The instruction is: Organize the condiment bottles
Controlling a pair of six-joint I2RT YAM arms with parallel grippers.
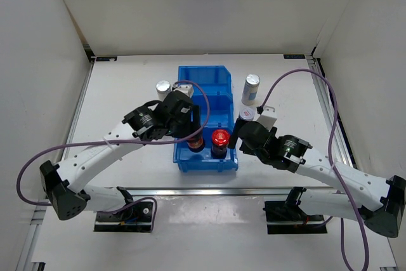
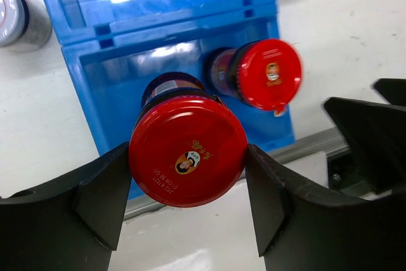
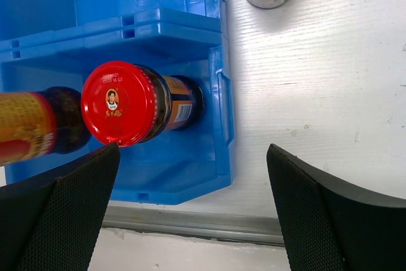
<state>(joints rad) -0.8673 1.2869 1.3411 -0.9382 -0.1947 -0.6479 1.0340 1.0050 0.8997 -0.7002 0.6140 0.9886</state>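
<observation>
White desk enclosed on three sides by plain white walls; aluminium rails border its left, right and near edges. Lighting even, shadows soft.

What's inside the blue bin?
Its nearest compartment holds a free red-capped jar and a second red-capped jar in the left gripper. The far compartment looks bare; the left arm hides part of the middle.

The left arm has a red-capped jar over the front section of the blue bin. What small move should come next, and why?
Probably lower the left gripper a little, then open it. It clamps the held red-capped jar over the near compartment of the blue bin, beside the second red-capped jar standing there. Whether the base touches the floor is unclear.
</observation>
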